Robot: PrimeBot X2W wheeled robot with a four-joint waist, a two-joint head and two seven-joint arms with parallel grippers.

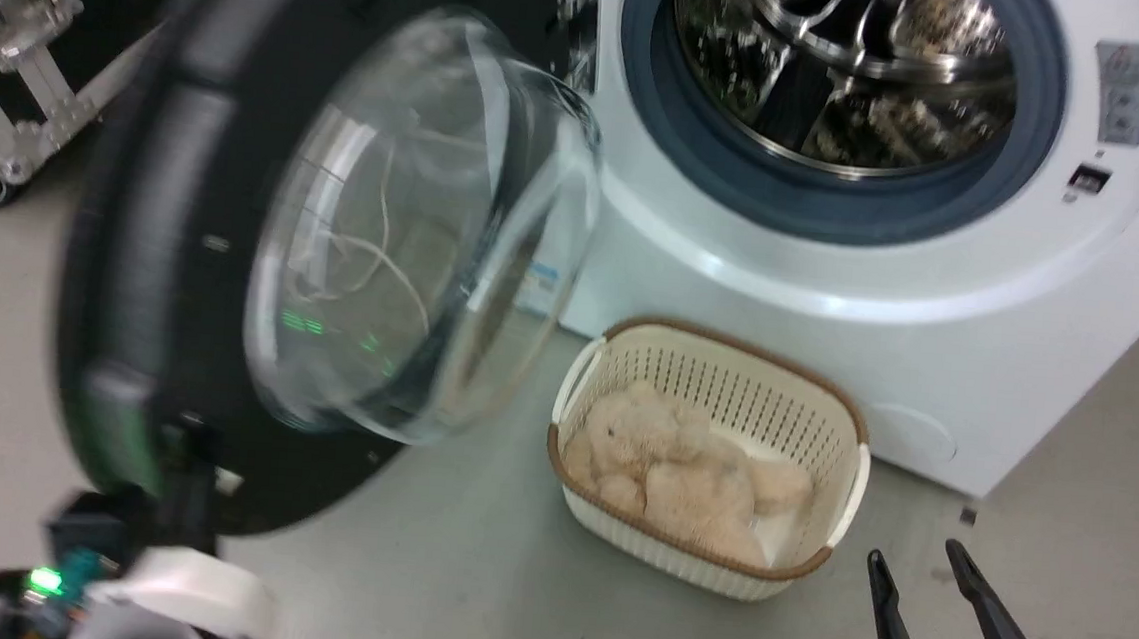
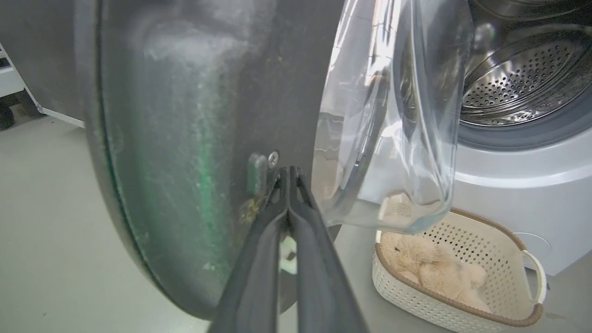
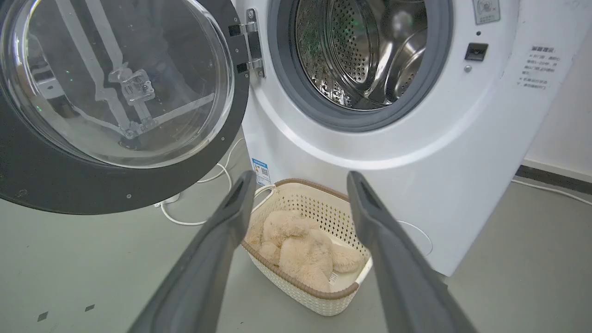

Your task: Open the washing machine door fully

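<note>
The washing machine door is a black disc swung out to the left, its clear glass bowl bulging toward the machine. The white washing machine shows its steel drum inside a grey gasket. My left gripper is shut, its tips pressed on the lower inner face of the door; in the left wrist view the gripper touches beside a small latch and screw. My right gripper is open and apart from the door; in the right wrist view the gripper is empty.
A cream perforated basket holding a beige plush toy stands on the floor before the machine, below the door's swing. A black wheeled case with a metal frame stands at far left. A white cable lies under the door.
</note>
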